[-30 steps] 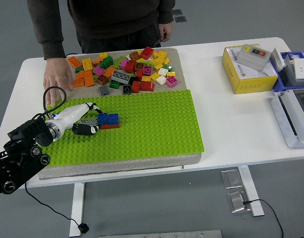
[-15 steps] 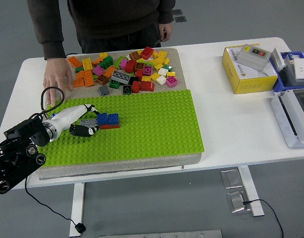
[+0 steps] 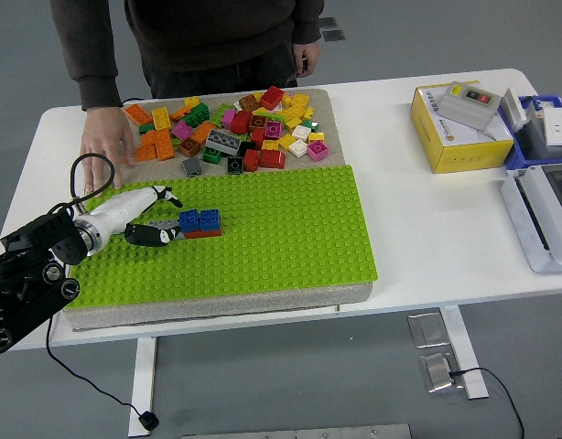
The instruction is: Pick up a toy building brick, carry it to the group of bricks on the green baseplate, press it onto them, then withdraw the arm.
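On the left part of the green baseplate (image 3: 281, 229) stands the group of bricks: two blue bricks (image 3: 199, 219) on a red one (image 3: 204, 233), with a flat grey brick (image 3: 167, 222) at their left side. My left hand (image 3: 158, 215) lies just left of the group. Its white fingers (image 3: 156, 193) are spread above the grey brick and its black thumb (image 3: 151, 235) is below it, with no grip on it. A heap of loose coloured bricks (image 3: 235, 128) covers the mat behind the plate. My right arm does not show.
A person stands at the far side with one hand (image 3: 107, 146) flat on the mat's left edge, close to my left arm. A black cable loop (image 3: 82, 174) rises from my wrist. A yellow box (image 3: 455, 133), a blue bin (image 3: 537, 128) and a grey tray (image 3: 546, 219) stand at the right.
My left arm has shifted slightly to the left and up, still at the brick group. The grey brick has stayed on the plate. The person's hand has not moved.
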`<state>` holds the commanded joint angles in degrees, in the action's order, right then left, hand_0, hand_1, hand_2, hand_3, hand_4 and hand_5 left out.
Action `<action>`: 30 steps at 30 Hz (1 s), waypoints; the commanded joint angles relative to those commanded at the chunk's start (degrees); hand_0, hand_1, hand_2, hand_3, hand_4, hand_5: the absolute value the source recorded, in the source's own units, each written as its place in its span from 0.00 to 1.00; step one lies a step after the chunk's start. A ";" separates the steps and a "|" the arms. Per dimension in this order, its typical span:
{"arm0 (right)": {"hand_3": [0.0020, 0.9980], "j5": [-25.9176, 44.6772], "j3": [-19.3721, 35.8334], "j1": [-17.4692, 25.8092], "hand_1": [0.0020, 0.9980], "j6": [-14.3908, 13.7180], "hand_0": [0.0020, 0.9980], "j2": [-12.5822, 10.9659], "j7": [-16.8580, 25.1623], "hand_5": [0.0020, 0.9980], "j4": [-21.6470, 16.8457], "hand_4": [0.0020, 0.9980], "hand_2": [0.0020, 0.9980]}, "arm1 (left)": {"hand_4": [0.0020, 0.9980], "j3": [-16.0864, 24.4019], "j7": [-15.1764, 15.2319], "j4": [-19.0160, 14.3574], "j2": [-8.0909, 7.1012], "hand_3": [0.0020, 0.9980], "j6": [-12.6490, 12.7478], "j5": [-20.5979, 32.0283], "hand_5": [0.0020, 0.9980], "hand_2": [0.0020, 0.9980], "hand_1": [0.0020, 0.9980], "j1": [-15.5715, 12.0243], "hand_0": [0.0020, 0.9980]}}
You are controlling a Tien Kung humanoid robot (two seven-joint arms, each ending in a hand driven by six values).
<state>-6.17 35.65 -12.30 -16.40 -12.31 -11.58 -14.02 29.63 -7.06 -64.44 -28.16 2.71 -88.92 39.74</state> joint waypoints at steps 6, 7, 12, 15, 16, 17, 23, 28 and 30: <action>0.67 -0.07 0.03 -0.02 0.58 -0.01 0.64 -0.10 0.03 1.00 0.01 0.50 0.67 | 0.64 2.53 -0.54 -3.23 -2.55 0.78 -0.65 -1.05 0.33 1.00 1.00 -0.05 1.00; 0.67 -0.11 0.05 -0.03 0.58 -0.01 0.64 -0.11 0.03 1.00 0.02 0.50 0.67 | 0.64 3.11 -0.74 -4.08 -3.20 0.78 -0.82 -1.26 0.33 1.00 1.00 -0.26 1.00; 0.67 1.12 -0.57 0.14 0.58 0.02 0.64 -0.26 0.48 1.00 0.09 0.50 0.67 | 0.66 7.68 -2.73 -10.37 -8.32 0.73 -2.24 -1.08 0.43 1.00 1.00 -3.88 1.00; 0.67 1.51 -0.75 0.21 0.58 0.07 0.64 -0.36 0.69 1.00 0.17 0.50 0.67 | 0.66 8.71 -2.60 -13.89 -9.67 0.73 -2.20 -0.89 0.43 1.00 1.00 -5.11 1.00; 0.67 1.29 -0.63 0.20 0.58 0.09 0.64 -0.36 0.63 1.00 0.20 0.50 0.67 | 0.66 8.87 -2.31 -14.95 -9.66 0.73 -1.98 -0.83 0.43 1.00 1.00 -5.29 1.00; 0.66 1.02 -0.48 0.18 0.57 0.11 0.64 -0.34 0.55 1.00 0.21 0.50 0.67 | 0.64 9.01 -2.04 -15.51 -9.48 0.65 -1.77 -0.81 0.62 1.00 1.00 -5.39 1.00; 0.66 0.40 -0.07 0.21 0.57 0.16 0.64 -0.27 0.32 1.00 0.26 0.50 0.67 | 0.58 9.16 0.41 -16.50 -8.41 0.62 0.37 -0.27 0.81 1.00 1.00 -5.88 1.00; 0.66 0.35 -0.01 0.20 0.57 0.19 0.64 -0.28 0.30 1.00 0.28 0.50 0.67 | 0.58 8.65 2.80 -15.26 -7.25 0.62 3.32 -0.32 0.81 1.00 1.00 -6.21 1.00; 0.66 0.38 -0.04 0.16 0.57 0.20 0.64 -0.27 0.32 1.00 0.29 0.51 0.67 | 0.55 8.33 3.40 -14.27 -6.55 0.61 4.22 -0.58 0.87 1.00 1.00 -6.25 1.00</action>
<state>-5.79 35.62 -12.13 -16.20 -12.58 -11.26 -13.74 37.96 -3.66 -78.71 -34.72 6.93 -89.50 33.49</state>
